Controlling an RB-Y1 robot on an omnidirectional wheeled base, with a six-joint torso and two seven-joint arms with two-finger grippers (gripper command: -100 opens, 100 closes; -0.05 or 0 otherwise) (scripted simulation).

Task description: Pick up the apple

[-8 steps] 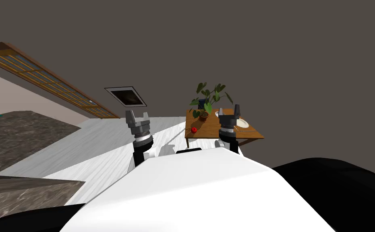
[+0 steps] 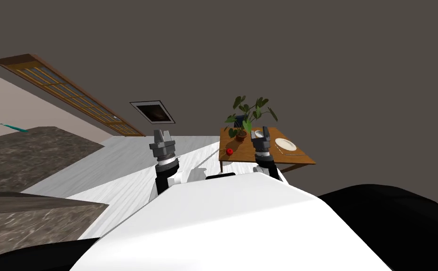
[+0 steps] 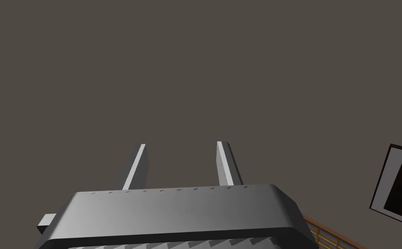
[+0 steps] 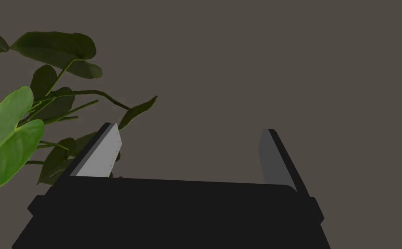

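A small red apple [image 2: 229, 151] lies near the left edge of a brown wooden table [image 2: 302, 159] ahead of me. In the head view my right gripper [image 2: 259, 132] is raised in front of the table, to the right of the apple and apart from it. Its fingers [image 4: 105, 151] stand open with nothing between them, next to the leaves of a potted plant [image 4: 10, 129]. My left gripper [image 2: 163, 135] is held up over the pale floor, well to the left of the table. It is open and empty too [image 3: 181, 147].
The potted plant [image 2: 247, 117] stands at the table's back, and a white plate [image 2: 284, 143] with cutlery lies to the right. A dark stone counter [image 2: 29, 155] runs close on my left. Pale floor [image 2: 119, 164] separates me from the table. A black area [image 2: 401, 221] lies at the lower right.
The whole head view has shifted, so I have moved: the table sits a little further right and the counter nearer. My right gripper has swung left, toward the apple's side of the table.
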